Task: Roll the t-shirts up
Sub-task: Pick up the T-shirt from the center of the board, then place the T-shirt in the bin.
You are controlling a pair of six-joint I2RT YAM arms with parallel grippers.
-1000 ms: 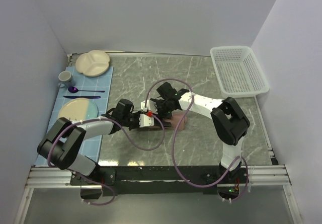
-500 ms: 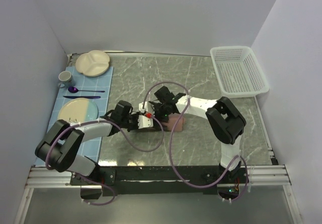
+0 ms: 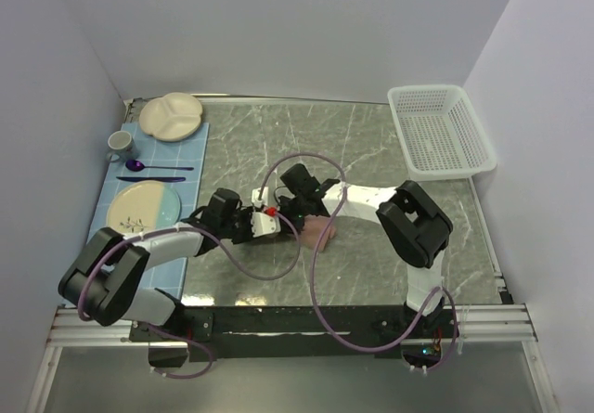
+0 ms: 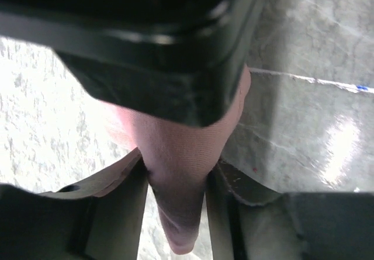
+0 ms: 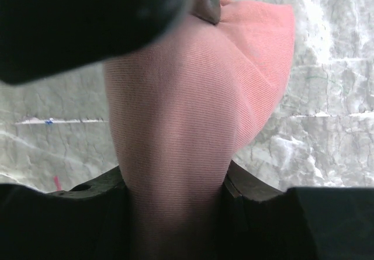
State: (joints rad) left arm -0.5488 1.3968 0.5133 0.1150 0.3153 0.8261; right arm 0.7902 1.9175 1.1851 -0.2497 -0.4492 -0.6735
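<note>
The salmon-pink t-shirt point(image 3: 324, 231) lies bunched into a small roll on the marble table, just right of centre. My left gripper point(image 3: 254, 225) reaches it from the left, and the left wrist view shows a tapering fold of the t-shirt point(image 4: 181, 149) pinched between the fingers of the left gripper point(image 4: 175, 175). My right gripper point(image 3: 303, 215) comes down on it from behind. The right wrist view has a thick fold of the t-shirt point(image 5: 193, 96) filling the right gripper point(image 5: 172, 184). The chest print is hidden.
A white mesh basket point(image 3: 440, 131) stands at the back right. On the left, a blue mat point(image 3: 109, 200) carries a cream divided plate point(image 3: 171, 115), a mug point(image 3: 120, 142), a purple spoon point(image 3: 139, 166) and a round plate point(image 3: 142, 207). Purple cables loop over both arms.
The right gripper has dropped toward the left gripper and closed from wide open onto the fabric. The roll has shifted slightly left and toward me. The left jaws have eased a little wider.
</note>
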